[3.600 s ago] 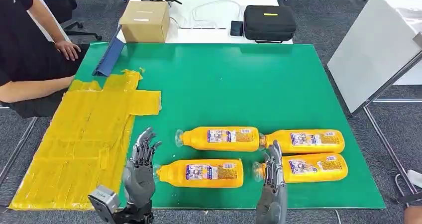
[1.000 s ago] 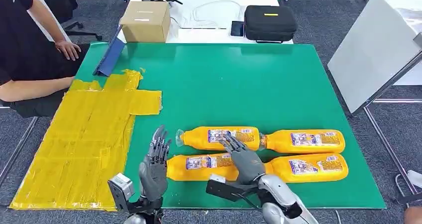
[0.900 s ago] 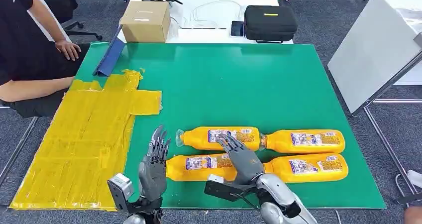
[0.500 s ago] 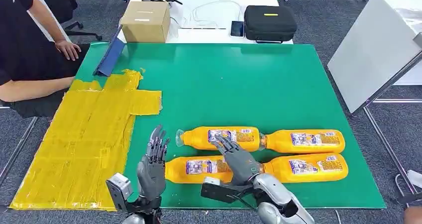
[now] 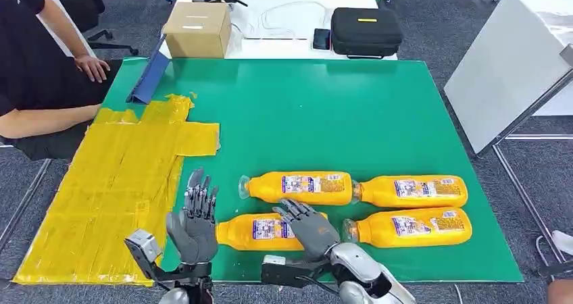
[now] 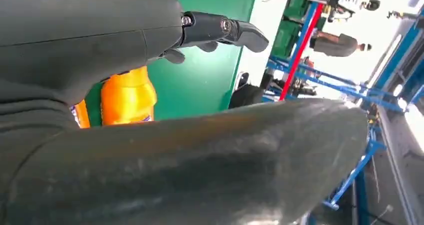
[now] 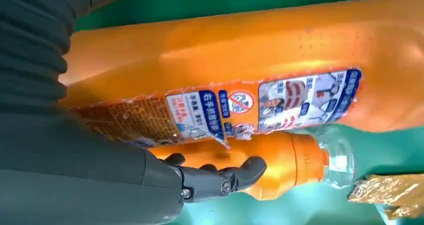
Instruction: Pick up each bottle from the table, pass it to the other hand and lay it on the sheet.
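Head view: right hand (image 5: 305, 224) lies spread over the near-left bottle (image 5: 260, 231) by the table's (image 5: 378, 108) near edge; whether it grips, I cannot tell; left hand (image 5: 194, 217) upright beside its cap, fingers apart, holding nothing; three bottles beyond; yellow sheet (image 5: 115, 182) along the left edge.

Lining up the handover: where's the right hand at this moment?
In the head view, the right hand lies over the near-left orange plastic bottle on the green mat, fingers spread across its label end, with the left hand raised just left of the bottle's cap.
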`<state>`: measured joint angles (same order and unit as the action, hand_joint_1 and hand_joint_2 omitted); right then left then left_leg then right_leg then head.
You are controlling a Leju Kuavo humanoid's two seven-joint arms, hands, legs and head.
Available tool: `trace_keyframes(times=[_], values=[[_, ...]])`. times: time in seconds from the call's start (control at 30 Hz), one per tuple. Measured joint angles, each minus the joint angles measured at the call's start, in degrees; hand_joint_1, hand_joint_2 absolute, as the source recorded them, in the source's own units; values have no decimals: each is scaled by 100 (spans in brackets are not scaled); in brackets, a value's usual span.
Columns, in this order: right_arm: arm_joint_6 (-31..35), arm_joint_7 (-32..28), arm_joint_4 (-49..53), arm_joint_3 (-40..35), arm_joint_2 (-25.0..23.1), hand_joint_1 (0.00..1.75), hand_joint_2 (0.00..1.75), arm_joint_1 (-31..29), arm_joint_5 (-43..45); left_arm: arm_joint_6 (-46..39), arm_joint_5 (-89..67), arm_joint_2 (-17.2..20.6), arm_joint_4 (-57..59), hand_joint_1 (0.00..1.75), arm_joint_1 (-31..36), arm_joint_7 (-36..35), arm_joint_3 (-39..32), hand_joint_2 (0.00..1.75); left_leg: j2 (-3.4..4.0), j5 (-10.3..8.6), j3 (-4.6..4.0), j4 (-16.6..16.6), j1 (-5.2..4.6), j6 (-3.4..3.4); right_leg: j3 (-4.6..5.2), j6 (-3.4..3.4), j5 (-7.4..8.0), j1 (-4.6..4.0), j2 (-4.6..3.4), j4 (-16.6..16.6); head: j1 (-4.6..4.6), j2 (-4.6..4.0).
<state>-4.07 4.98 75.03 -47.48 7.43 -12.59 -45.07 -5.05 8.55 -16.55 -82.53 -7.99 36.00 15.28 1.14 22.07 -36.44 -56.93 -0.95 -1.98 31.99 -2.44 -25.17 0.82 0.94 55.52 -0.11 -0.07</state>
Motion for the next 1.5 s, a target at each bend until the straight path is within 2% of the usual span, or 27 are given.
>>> trace_keyframes(times=[0.03,0.1,0.13,0.17,0.4,0.67,0.93,0.97,1.07,1.2,1.33,1.5], values=[[-48,17,-92,-72,-15,0,175,-55,0,2,37,-13,0,0,0,-4,-28,0,2,3,12,1,0,0,26,2,-2,0,0,-1,2,2],[-184,74,-273,-227,-28,0,175,-184,2,2,85,-22,0,0,4,-17,-74,0,1,14,31,1,1,11,13,6,-6,0,-1,-2,0,0],[-243,94,-363,-299,-35,45,175,-217,4,2,92,-31,0,0,5,-24,-94,0,1,14,32,1,1,11,11,6,-6,0,-1,-2,0,0],[-275,103,-454,-369,-48,175,175,-269,11,6,92,-37,0,0,7,-26,-111,0,0,13,34,1,2,11,9,6,-6,0,-1,-2,0,0],[-369,175,-927,-701,-85,175,175,-577,-37,2,153,-76,17,0,22,-66,-201,0,11,14,74,1,3,11,-21,9,-7,2,-5,-4,0,0],[-356,295,-1200,-800,-120,175,175,-744,166,-942,-175,-111,-77,0,19,72,-264,0,7,16,117,2,3,9,-66,18,-15,5,-5,-8,0,0],[-206,500,-1191,-782,-90,175,175,-684,352,-1165,-33,-114,-162,0,13,35,-269,0,-7,17,142,2,2,5,-96,13,-21,14,0,-15,-2,2],[-124,529,-1178,-776,-87,175,175,-657,380,-1176,-13,-114,-168,0,10,26,-269,175,-7,17,142,2,2,4,-99,13,-22,14,0,-16,0,0],[717,521,-978,-449,-179,175,175,-273,565,-1213,251,-118,-258,0,-60,-113,-301,175,-22,18,135,2,2,3,-103,12,-22,13,7,-18,2,0],[1544,61,-82,351,-455,175,175,551,1144,-1149,470,-122,-391,0,-236,-365,-374,175,-23,16,99,2,-3,1,-76,-2,-7,13,6,-17,2,0],[1770,-419,660,811,-714,175,175,1148,1551,-947,739,-137,-441,0,-314,-382,-432,175,-5,-3,40,0,-4,-14,-67,-16,13,9,4,-15,-2,2],[1900,-667,1109,1076,-892,175,175,1403,1731,-857,844,-162,-485,0,-369,-426,-509,175,-6,12,34,2,0,1,-5,4,-7,3,4,-15,4,0]])
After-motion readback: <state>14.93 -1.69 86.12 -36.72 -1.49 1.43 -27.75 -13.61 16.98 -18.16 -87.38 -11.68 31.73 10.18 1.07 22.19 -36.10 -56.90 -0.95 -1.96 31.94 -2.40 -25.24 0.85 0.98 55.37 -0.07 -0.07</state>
